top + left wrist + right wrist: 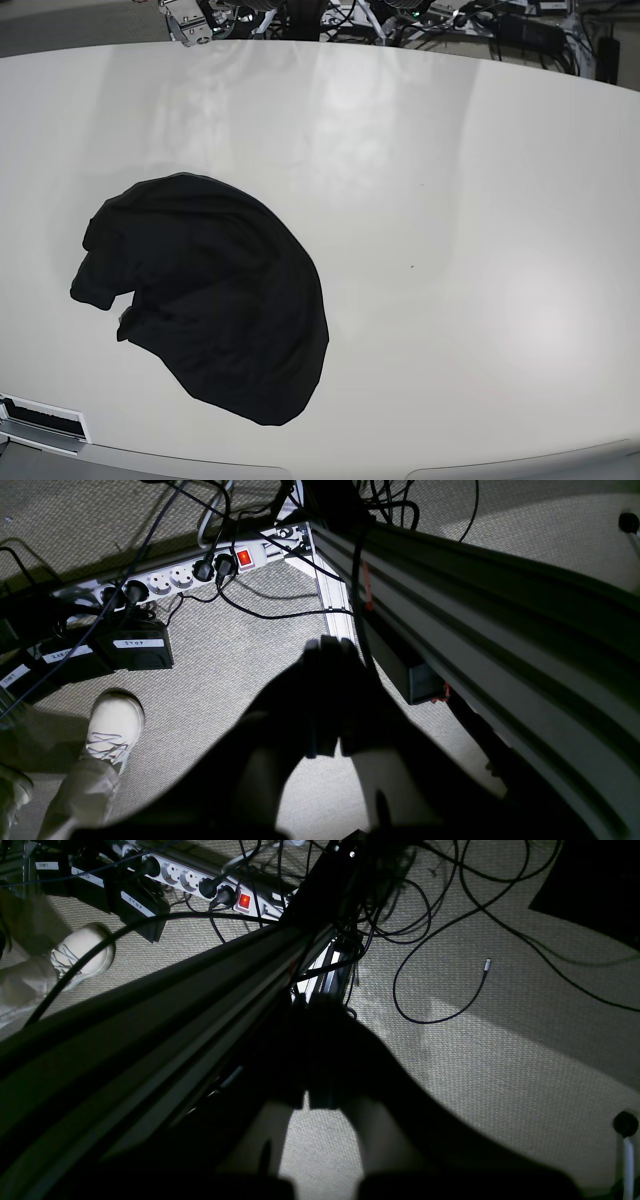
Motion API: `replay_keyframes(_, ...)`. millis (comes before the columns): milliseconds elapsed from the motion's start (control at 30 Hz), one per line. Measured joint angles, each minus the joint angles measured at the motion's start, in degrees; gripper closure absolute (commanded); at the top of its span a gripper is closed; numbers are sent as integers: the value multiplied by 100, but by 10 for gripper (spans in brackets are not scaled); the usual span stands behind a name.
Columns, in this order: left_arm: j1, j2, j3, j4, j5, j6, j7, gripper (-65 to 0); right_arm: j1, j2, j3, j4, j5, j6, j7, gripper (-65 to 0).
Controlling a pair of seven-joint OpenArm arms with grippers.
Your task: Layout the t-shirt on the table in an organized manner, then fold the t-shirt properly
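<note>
we see only bits of the arms at the top edge of the base view; both wrist cameras look down at the floor below the bench edge. the left claw is a dark silhouette against the carpet, its fingers pressed together, clenched on nothing. the right claw is darker yet, hard to make out, and it too is clenched with nothing in it. neither wrist view shows the t-shirt.

in the base view the t-shirt lies in a crumpled black heap on the bench, toward the view's left and near the front edge. its sleeves and collar are folded under or lost in the black cloth, so we cannot tell which way it faces; a tiny light mark shows at its left edge. the bench is glossy off-white with soft reflections, its curved corners cut off by the frame. a small white fitting sits at the near left corner.

under the bench runs a grey aluminium beam. the floor is pale woven carpet, strewn with black cables. a white power strip with a lit red switch lies there, beside black boxes, one labelled "stop". a person's white sneaker and pale trouser leg stand near, partly cut off.
</note>
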Motion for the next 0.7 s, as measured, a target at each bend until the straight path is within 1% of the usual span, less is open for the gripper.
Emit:
replay_keyframes(500, 0, 0, 0, 4, 0, -2, -2, 0, 0, 0, 0, 0, 0, 2, 0, 0)
replay_keyframes(700, 0, 0, 0, 170, 0, -2, -4, 0, 0, 0, 0, 0, 0, 22, 0, 0)
